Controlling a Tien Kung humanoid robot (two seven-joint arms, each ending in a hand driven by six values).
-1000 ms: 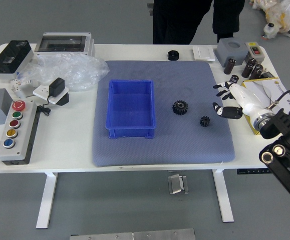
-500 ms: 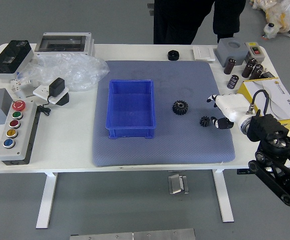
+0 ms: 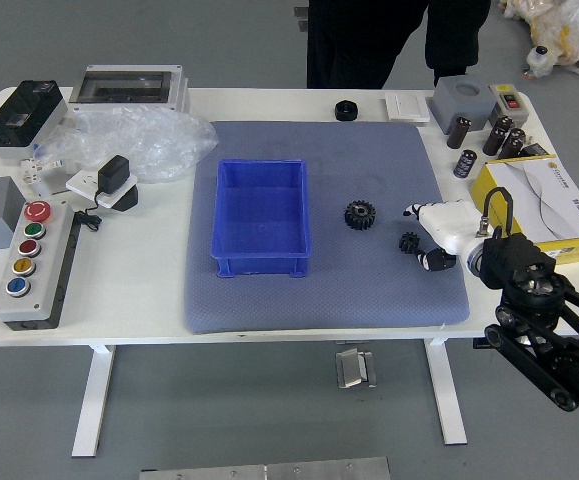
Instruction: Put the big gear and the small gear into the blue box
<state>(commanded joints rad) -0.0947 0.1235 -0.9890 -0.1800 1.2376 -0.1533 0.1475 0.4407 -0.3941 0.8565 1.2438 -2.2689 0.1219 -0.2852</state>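
My right hand [image 3: 419, 235] reaches in from the right over the blue-grey mat, its fingertips at the small gear [image 3: 409, 242]. Its fingers are spread around the gear's right side, and no grip on it shows. The black big gear [image 3: 360, 215] lies flat on the mat, up and to the left of the small one. Further left stands the blue box [image 3: 262, 165], with nothing visible inside.
A yellow-and-white box [image 3: 559, 200] and several dark cylinders stand at the right. A black roll [image 3: 346, 111] sits beyond the mat. At the left are a button panel [image 3: 34, 270] and plastic bags [image 3: 139, 145]. A person stands at the far side.
My right hand has come down beside the small gear. Both gears and the blue box have stayed put.
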